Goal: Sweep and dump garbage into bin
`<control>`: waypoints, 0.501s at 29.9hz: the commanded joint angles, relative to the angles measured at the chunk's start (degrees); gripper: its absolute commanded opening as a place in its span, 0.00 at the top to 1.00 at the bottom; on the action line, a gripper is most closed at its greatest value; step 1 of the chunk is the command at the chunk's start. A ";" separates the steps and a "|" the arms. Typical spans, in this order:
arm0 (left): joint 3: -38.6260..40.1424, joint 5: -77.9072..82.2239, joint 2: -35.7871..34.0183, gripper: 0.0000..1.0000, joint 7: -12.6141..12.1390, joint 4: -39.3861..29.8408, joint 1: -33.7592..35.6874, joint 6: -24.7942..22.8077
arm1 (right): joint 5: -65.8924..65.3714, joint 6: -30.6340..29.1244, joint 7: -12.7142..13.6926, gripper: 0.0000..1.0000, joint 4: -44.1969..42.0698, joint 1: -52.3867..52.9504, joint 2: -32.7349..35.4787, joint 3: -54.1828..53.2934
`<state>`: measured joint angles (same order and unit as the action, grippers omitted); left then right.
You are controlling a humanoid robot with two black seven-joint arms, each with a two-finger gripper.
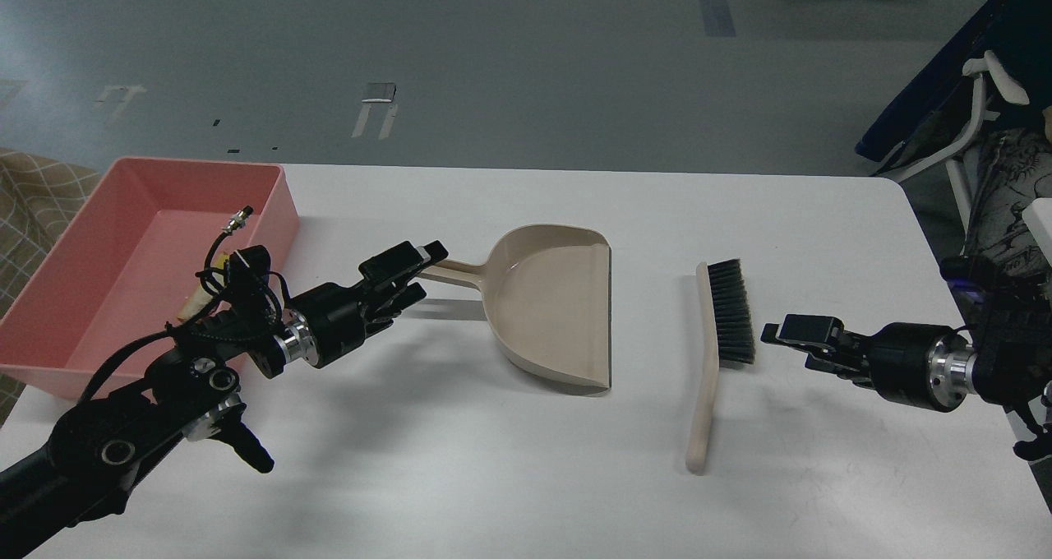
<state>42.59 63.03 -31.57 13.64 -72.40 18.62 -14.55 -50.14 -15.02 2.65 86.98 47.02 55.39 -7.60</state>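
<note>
The pink bin (107,247) stands at the table's left edge. A beige bread-like scrap (194,302) lies inside it, mostly behind my left arm. The yellow scrap is partly hidden by the arm's cables. The beige dustpan (559,312) lies mid-table with its handle (456,276) pointing left. My left gripper (415,275) is open at the handle's tip. A beige brush (717,337) lies on the table with its black bristles facing right. My right gripper (793,344) is open and empty, just right of the bristles and not touching them.
The white table (493,477) ends on the right near a chair and a dark fabric (986,181). A checked beige cloth (33,189) sits left of the bin. Grey floor lies beyond the far edge.
</note>
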 commanded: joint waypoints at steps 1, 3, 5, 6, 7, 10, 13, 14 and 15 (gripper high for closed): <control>0.04 -0.10 -3.58 0.02 -0.02 -3.35 -0.51 -1.71 | 0.13 0.08 0.16 0.02 1.70 0.00 1.56 -1.36; 0.04 -0.10 -4.81 0.02 0.07 -4.50 -1.21 -2.15 | 0.22 -0.01 0.16 0.01 2.23 0.00 2.18 -1.89; 0.73 -0.10 -6.66 0.02 0.07 -6.35 -3.23 -2.68 | 0.22 -0.36 0.16 0.01 3.11 0.00 3.14 -2.77; 1.96 -0.18 -8.15 0.02 0.07 -7.92 -4.81 -3.12 | 0.22 -0.45 0.16 0.01 3.54 0.00 3.67 -3.21; 3.45 -0.36 -9.64 0.02 0.07 -9.76 -6.39 -4.08 | 0.31 -0.62 0.07 0.00 3.90 0.00 4.37 -4.08; 7.83 -1.67 -12.80 0.02 0.51 -13.37 -9.03 -6.71 | 0.48 -1.06 -0.19 0.00 4.25 0.00 5.95 -6.54; 14.68 -5.09 -15.80 0.02 0.77 -16.02 -11.14 -10.05 | 4.59 -1.85 -0.28 0.00 3.99 0.00 7.10 -10.49; 16.19 -6.06 -16.07 0.02 0.77 -16.02 -11.15 -10.76 | 5.83 -2.03 -0.28 0.00 3.81 0.00 7.27 -11.38; 19.25 -8.16 -16.42 0.02 0.77 -16.02 -11.15 -11.98 | 7.85 -2.12 -0.28 0.00 3.46 0.00 7.54 -13.47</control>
<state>55.53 58.78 -46.50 14.36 -87.63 8.15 -23.68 -46.61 -16.65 2.40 91.05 47.02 62.16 -17.04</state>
